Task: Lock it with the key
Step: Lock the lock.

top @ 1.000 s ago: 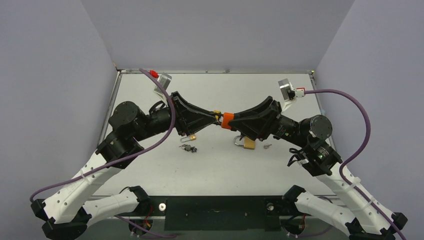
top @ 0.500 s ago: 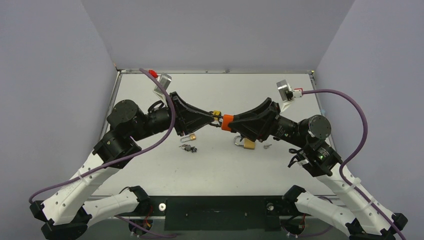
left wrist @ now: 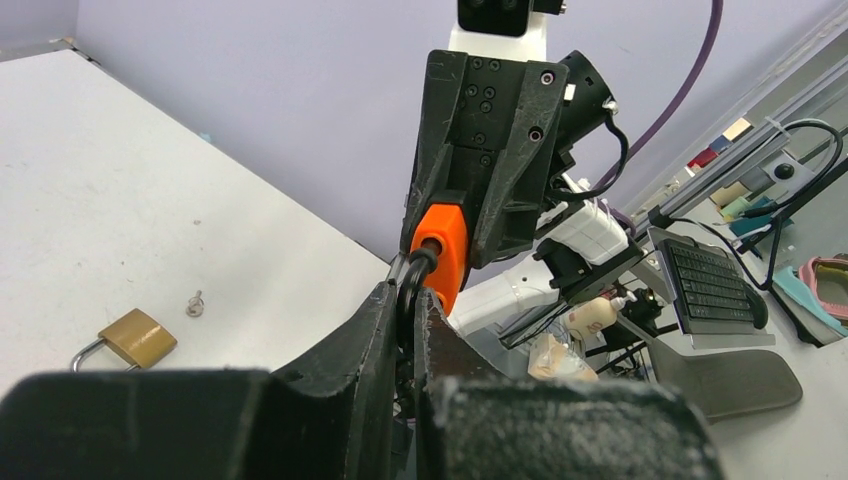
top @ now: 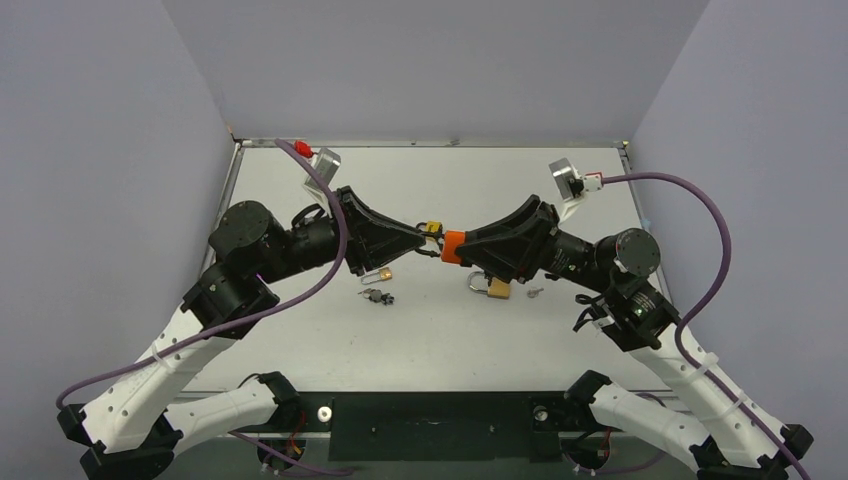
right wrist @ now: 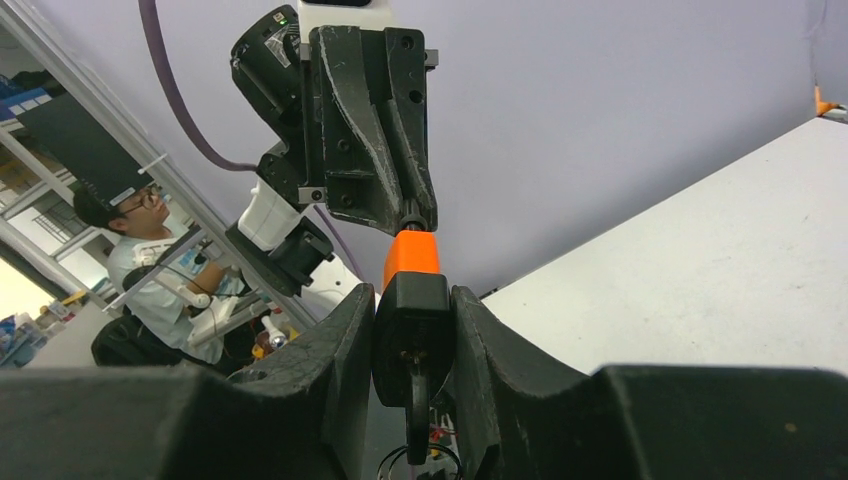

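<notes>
An orange-and-black padlock (top: 455, 246) hangs in the air over the table's middle, between both grippers. My right gripper (right wrist: 412, 300) is shut on its black base (right wrist: 412, 318), and the orange part (right wrist: 410, 256) sticks out past the fingers. A dark key (right wrist: 417, 398) sits in the keyhole under the base, with a ring hanging from it. My left gripper (left wrist: 410, 300) is shut on the lock's black shackle (left wrist: 410, 280), just below the orange body (left wrist: 441, 238). In the top view the left gripper (top: 430, 240) points at the right gripper (top: 464, 250) across the lock.
On the table below lie a small brass padlock (top: 383, 273), a bunch of keys (top: 378, 296), a larger brass padlock (top: 495, 287) with its shackle closed, and a small loose key (top: 535, 293). Grey walls enclose the table on three sides.
My left gripper's fingers have closed onto the shackle. Both arms have drifted slightly left with the lock between them. The right gripper's hold is unchanged.
</notes>
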You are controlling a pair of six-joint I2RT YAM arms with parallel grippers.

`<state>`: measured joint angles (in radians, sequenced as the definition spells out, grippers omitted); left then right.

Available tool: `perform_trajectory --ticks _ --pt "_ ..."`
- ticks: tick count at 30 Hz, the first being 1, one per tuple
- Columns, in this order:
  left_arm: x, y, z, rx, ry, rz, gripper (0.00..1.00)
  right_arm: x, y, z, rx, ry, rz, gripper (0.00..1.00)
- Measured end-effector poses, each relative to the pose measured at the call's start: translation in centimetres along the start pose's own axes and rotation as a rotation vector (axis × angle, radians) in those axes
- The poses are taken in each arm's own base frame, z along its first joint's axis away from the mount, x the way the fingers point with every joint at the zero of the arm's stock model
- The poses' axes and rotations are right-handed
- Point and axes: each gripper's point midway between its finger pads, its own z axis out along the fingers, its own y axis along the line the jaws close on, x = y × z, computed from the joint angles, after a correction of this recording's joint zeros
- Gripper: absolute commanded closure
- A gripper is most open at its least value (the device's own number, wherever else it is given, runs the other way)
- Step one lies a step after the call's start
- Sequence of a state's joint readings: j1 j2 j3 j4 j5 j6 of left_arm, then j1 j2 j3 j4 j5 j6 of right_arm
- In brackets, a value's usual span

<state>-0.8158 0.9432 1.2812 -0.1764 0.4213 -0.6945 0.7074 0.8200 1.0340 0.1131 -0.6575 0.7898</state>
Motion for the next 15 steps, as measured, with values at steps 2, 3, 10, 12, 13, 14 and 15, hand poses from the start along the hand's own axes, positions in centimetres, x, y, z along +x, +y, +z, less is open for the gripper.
perform_trajectory --ticks 2,3,10,12,13,14,15 --pt "-0.06 -0.14 -0.1 0.004 -0.002 0.002 1.0 -0.03 0.14 0.13 -0.012 -0.002 0.015 1.0" --pt "-0.07 -0.17 -0.13 0.005 -0.003 0.003 1.0 -0.04 0.22 0.22 -0.017 -0.002 0.024 1.0" --pt "-0.08 -0.15 -0.04 0.012 -0.012 0.008 1.0 -0.1 0.18 0.54 -0.027 -0.008 0.053 1.0" --pt "-0.12 -0.11 0.0 0.011 -0.015 0.009 1.0 -0.08 0.08 0.68 -0.027 -0.008 0.061 1.0" --pt "-0.12 -0.11 0.01 0.011 -0.016 0.01 1.0 -0.09 0.06 0.73 -0.027 -0.008 0.064 1.0" --pt "-0.1 -0.08 0.04 0.01 -0.017 0.01 1.0 -0.08 0.01 0.78 -0.027 -0.008 0.066 1.0" --pt "-0.06 -0.01 0.08 0.007 -0.018 0.011 1.0 -0.05 0.0 0.81 -0.027 -0.007 0.068 1.0"
